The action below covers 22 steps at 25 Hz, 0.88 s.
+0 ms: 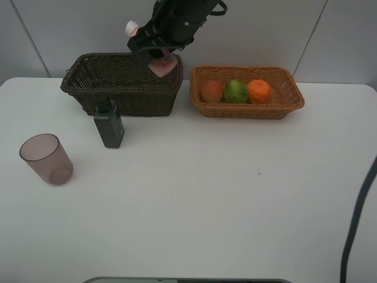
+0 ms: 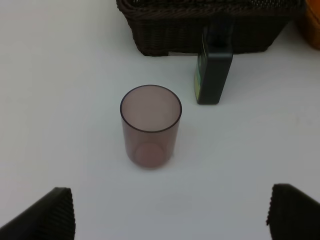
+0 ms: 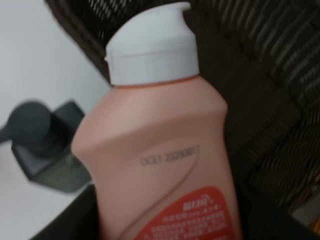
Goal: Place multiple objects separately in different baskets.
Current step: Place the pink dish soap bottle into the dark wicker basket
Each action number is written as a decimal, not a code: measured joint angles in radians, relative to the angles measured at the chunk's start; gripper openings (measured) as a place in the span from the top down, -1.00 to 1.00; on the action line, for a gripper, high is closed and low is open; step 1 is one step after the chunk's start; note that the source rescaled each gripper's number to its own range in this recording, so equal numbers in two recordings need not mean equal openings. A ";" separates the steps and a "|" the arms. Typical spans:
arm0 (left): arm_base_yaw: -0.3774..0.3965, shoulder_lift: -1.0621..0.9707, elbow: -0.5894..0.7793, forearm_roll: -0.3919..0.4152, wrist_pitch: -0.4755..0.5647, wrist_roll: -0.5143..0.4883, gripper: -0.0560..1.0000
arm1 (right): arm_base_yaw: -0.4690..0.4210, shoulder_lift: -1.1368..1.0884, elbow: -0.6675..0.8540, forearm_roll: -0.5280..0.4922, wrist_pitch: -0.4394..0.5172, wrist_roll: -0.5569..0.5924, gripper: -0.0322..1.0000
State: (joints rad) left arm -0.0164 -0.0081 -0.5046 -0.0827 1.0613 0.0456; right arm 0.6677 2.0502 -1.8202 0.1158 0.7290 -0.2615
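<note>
Exterior high view gives me the tally. The light basket [image 1: 247,110] holds three fruits in a row: the red-orange fruit [image 1: 211,91], the green fruit [image 1: 236,91] and the orange [image 1: 259,90], so I judge that half done. The dark basket [image 1: 141,99] seems to have nothing settled in it, though part of its floor is hidden from me. The pink bottle [image 1: 165,66] hangs tilted at the right end of the dark basket, about level with the rim, its white cap [image 1: 132,28] pointing up and away from the light basket. Two things are not yet handled. The dark green bottle [image 1: 109,124] stands on the table [image 1: 224,194] just in front of the dark basket. The cup [image 1: 47,159] stands mouth-up near the left edge, well apart from both baskets. By my count three are placed, one is about to be, and two are left.

The right gripper [image 1: 154,52] reaches down from the far side over the dark basket, clamped on the pink bottle. On the right wrist view the bottle fills the frame with wicker behind it. The fingers barely show there, so I judge the grip from the bottle hanging clear of any support. The left gripper [image 2: 170,215] hovers well above the table facing the cup, fingers spread wide and holding nothing. That arm does not show in the high view.
</note>
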 joint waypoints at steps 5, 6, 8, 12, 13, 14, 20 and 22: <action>0.000 0.000 0.000 0.000 0.000 0.000 -0.99 | 0.000 0.025 -0.002 0.005 -0.278 0.072 0.92; 0.000 0.000 0.000 0.000 0.000 0.000 -0.99 | 0.000 0.038 -0.002 0.006 -0.317 0.073 0.92; 0.000 0.000 0.000 0.000 0.000 0.000 -0.99 | 0.000 0.065 -0.002 0.007 -0.403 0.076 0.92; 0.000 0.000 0.000 0.000 0.000 0.000 -0.99 | 0.000 0.129 -0.002 0.008 -0.535 0.076 0.93; 0.000 0.000 0.000 0.000 0.000 0.000 -0.99 | 0.000 0.147 -0.002 0.011 -0.562 0.076 0.93; 0.000 0.000 0.000 0.000 0.000 0.000 -0.99 | 0.000 0.163 -0.002 0.016 -0.583 0.078 0.93; 0.000 0.000 0.000 0.000 0.000 0.000 -0.99 | 0.000 0.263 -0.002 0.033 -0.682 0.098 0.93; 0.000 0.000 0.000 0.000 0.000 0.000 -0.99 | 0.000 0.287 -0.002 0.033 -0.701 0.098 0.93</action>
State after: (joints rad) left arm -0.0164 -0.0081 -0.5046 -0.0827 1.0613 0.0456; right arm 0.6677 2.3368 -1.8222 0.1493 0.0282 -0.1637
